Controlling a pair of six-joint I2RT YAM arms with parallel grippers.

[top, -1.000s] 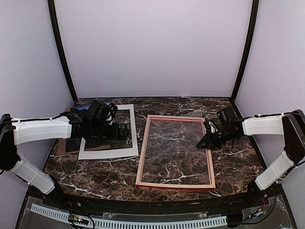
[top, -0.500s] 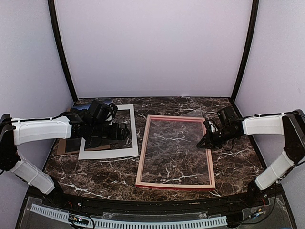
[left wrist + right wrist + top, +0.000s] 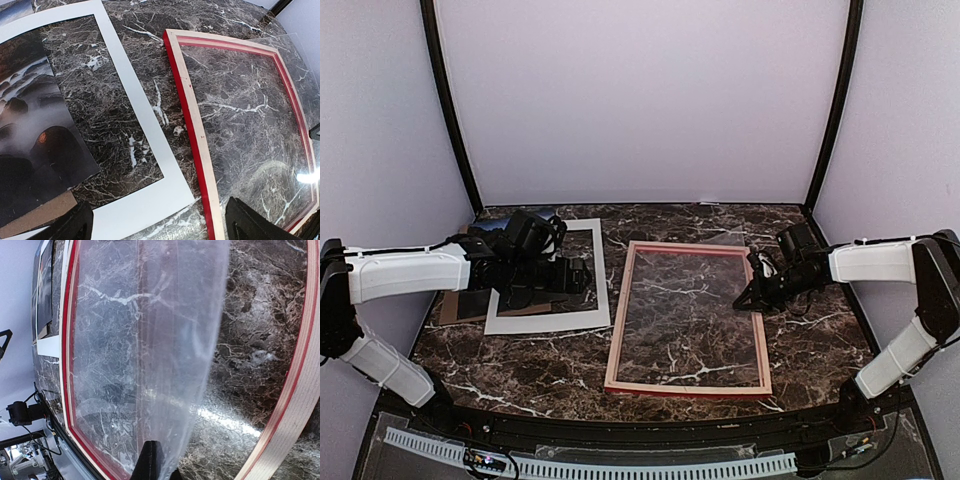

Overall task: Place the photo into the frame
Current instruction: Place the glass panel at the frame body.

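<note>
Two tools: right tool (image 3: 751,296) pinches clear sheet (image 3: 150,340) over the frame (image 3: 192,125), likely clearing room; left tool (image 3: 162,227) gapes empty beside the photo (image 3: 35,135).

Dark marble table top (image 3: 550,360), veined white. Carries the frame (image 3: 688,388) flat just right of centre, pale wood face up with red along the edges, marble showing through the opening. Holds a white mat (image 3: 550,322) flat on the left, just beside the frame and apart from it. Shows the photo (image 3: 35,150) in the left of the mat's opening, bare marble in the right. Bears a brown board (image 3: 450,310) poking out at the mat's left side.
</note>
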